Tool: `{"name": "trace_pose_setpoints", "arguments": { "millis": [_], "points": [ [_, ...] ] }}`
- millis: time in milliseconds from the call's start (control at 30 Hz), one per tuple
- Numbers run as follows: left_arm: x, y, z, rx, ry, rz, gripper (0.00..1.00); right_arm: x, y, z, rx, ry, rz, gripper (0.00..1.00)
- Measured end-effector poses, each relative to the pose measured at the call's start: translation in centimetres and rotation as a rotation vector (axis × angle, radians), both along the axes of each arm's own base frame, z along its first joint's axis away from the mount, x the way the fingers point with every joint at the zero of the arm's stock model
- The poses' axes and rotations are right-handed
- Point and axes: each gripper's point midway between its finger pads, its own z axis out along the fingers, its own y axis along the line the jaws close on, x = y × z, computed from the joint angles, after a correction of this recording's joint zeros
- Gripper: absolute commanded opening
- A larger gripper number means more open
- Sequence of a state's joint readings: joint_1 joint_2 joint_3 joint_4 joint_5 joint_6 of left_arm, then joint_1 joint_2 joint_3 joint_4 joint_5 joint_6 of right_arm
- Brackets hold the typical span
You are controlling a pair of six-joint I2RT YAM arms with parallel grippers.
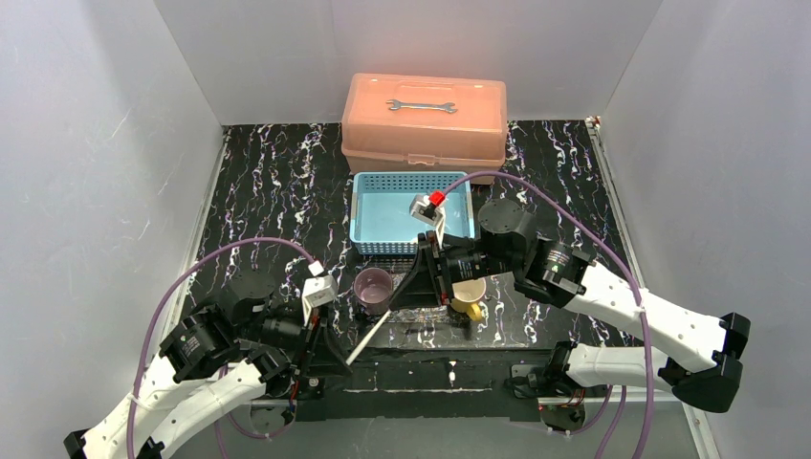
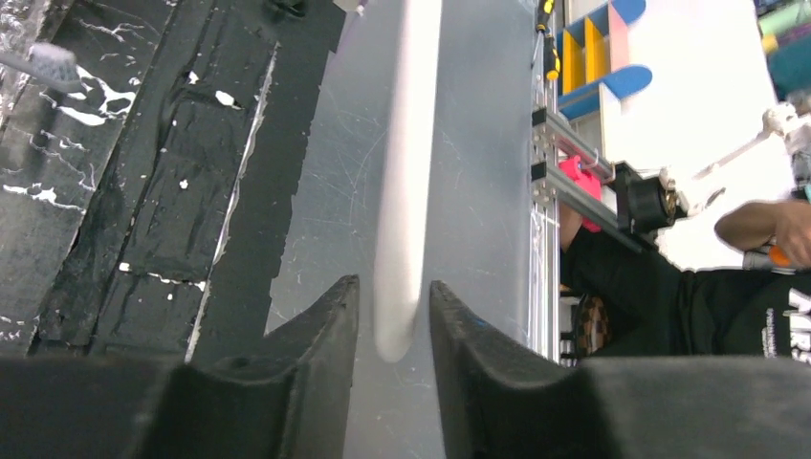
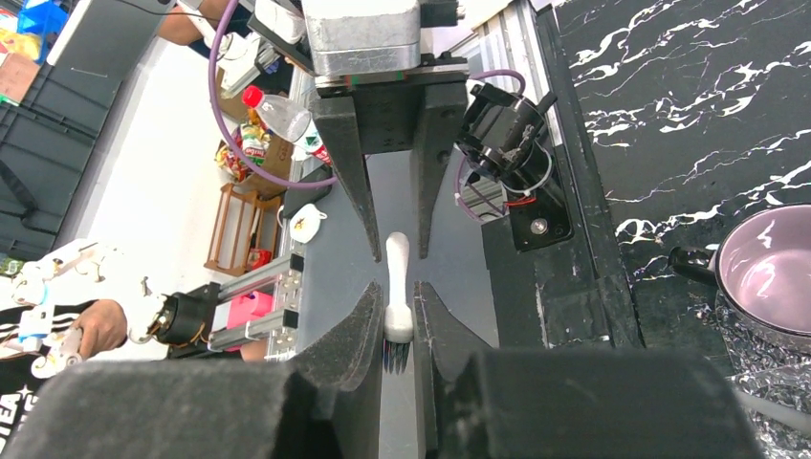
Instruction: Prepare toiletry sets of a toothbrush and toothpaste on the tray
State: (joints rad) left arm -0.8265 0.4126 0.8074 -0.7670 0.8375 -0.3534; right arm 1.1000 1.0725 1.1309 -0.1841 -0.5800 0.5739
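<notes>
White toothbrush [image 3: 397, 273] looks mid-handover: right fingers [image 3: 356, 330] pinch its bristle end, while left fingers [image 2: 320, 330], narrowly clear of the handle, should withdraw next.

A: Surface?

B: Black table [image 1: 268, 191] with white marble veining.

A: Landmark?

B: The light-blue mesh basket [image 1: 366, 218], mid-table. A salmon toolbox [image 1: 424, 134] sits just behind its far wall.

A: On the near side of the basket?

B: A purple mug [image 1: 373, 287] stands off the basket's near left corner and a yellow mug [image 1: 468, 299] off its near right corner, partly hidden. A clear glittery tray [image 1: 421, 323] lies flat between them, right up against the basket.

A: Are the mugs on the tray or the table?

B: The purple one stands at the tray's edge. Beyond that, can't tell.
</notes>
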Motion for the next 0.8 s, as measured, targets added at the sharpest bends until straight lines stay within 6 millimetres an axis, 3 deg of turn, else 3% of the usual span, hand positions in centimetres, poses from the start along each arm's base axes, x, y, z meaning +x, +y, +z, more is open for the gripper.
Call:
{"name": "trace_pose_setpoints", "arguments": {
  "millis": [133, 267, 567, 800],
  "points": [
    [0.7, -0.1, -0.2, 0.013, -0.014, 0.040, 0.64, 0.0, -0.1, 0.1, 0.001, -0.002, -0.001, 0.01],
    [1.6, -0.1, -0.4, 0.027, -0.029, 0.091, 0.78, -0.1, -0.6, 0.1, -0.005, -0.009, -0.012, 0.01],
    [4.0, -0.1, -0.9, 0.067, -0.056, 0.233, 0.96, 0.6, -2.6, -1.3, -0.109, -0.049, -0.088, 0.01],
    [6.2, 0.3, -1.2, 0.091, -0.095, 0.359, 0.98, 1.4, -5.0, -0.8, -0.184, -0.104, -0.181, 0.01]
  ]
}}
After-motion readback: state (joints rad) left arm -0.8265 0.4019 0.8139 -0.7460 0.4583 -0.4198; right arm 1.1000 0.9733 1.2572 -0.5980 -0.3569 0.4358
